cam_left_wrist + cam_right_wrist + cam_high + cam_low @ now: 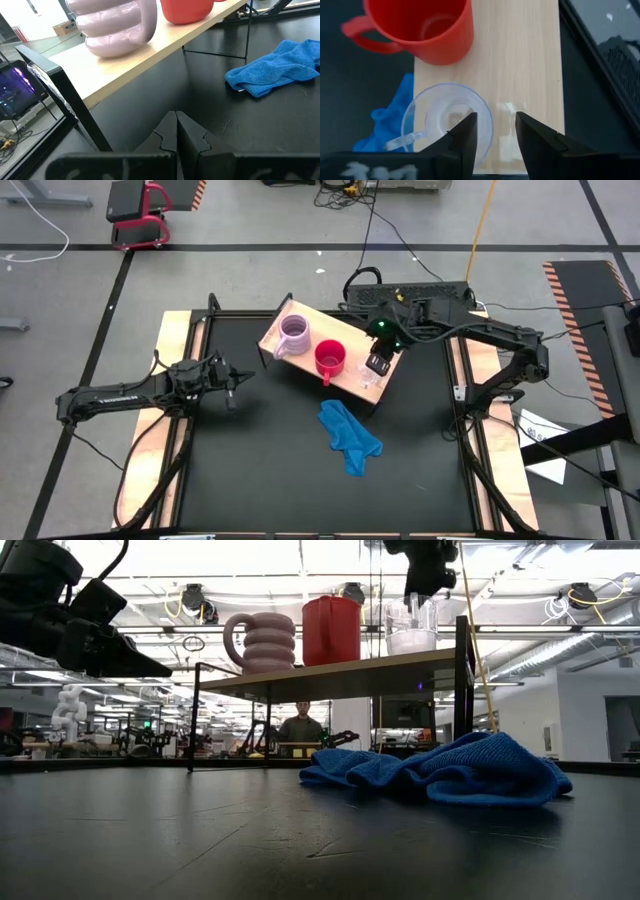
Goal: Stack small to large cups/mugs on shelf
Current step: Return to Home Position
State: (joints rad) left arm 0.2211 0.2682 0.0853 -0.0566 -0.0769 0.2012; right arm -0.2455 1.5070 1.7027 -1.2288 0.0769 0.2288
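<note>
Black tabletop in a bright open workshop, with a person far off behind it. Toward the table's far edge, about midway along it, stands the shelf, a pale wooden board on thin dark legs. Its long axis runs at a slant, from the table's far left toward its near right.

Three cups stand upright in a row along that axis, mouths up. The pink mug is at the shelf's far-left end, the red mug is in the middle, and the clear cup is at the near-right end. The handles of the pink and red mugs point toward the shelf's near long edge. The clear cup's thin handle also points off that edge, toward the blue cloth crumpled on the table below.

The right gripper hangs just above the clear cup with its fingers spread and holding nothing; one finger is over the cup's rim. The left gripper hovers off the shelf's far-left end, its fingers pressed together and empty.

The step in hand looks like withdrawing to rest. It is probably best for the right arm to rise straight up, fingers apart, until well above the rim, and only then swing back. A sideways start could catch the light cup and tip it off the shelf's end.
</note>
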